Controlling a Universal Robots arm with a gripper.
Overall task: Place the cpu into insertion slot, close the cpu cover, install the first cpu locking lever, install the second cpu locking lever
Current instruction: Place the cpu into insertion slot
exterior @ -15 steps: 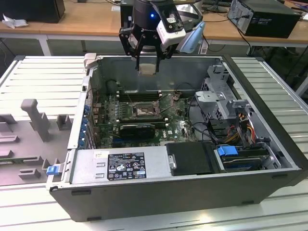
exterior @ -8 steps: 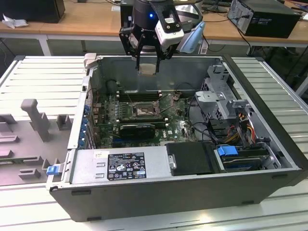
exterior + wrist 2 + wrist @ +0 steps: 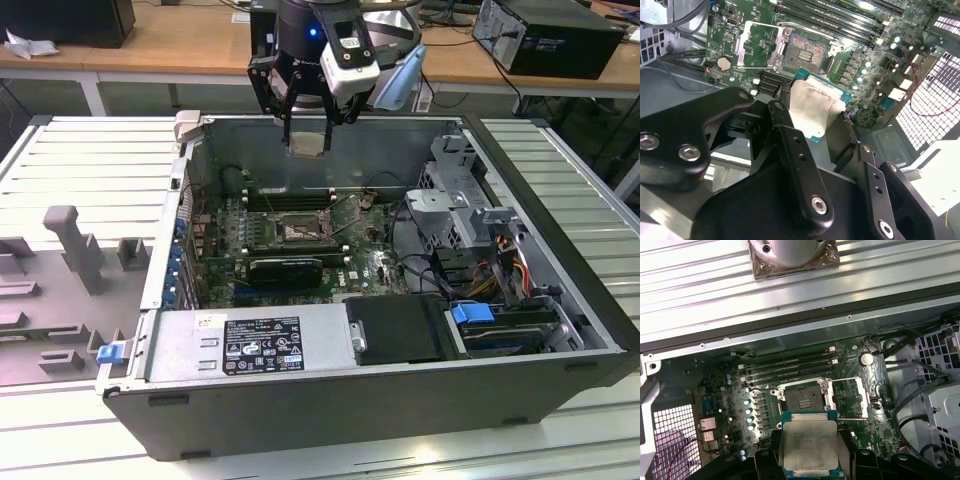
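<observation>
A slatted grey tabletop [image 3: 90,170] carries an open computer case [image 3: 400,405], with a grey moulded fixture tray [image 3: 60,270] lying on the exterior view's left of it. Inside the case, a silver power supply box [image 3: 250,345] runs along the near wall. A metal drive cage [image 3: 455,200] with loose coloured cables [image 3: 500,265] fills the exterior view's right side. The green motherboard [image 3: 225,250] lies flat on the case floor between them.

On the board, the long black memory slots [image 3: 790,367] sit just beside the insertion slot [image 3: 801,401]. A black ribbed heatsink block [image 3: 285,268] lies on the slot's other side. The insertion slot is bare, its brownish pin field exposed. The cpu cover [image 3: 829,396] is swung open and lies off to one side of the slot, thin lever wires standing around it.

The gripper [image 3: 306,128] hangs above the open case. Its black jaws are closed on the cpu [image 3: 306,145], pinching it by two opposite edges. The chip's silver top shows in both wrist views [image 3: 812,107] [image 3: 809,447]. It is held roughly level, well above the board and apart from the slot. No cable or wall lies between chip and slot in the wrist views.
</observation>
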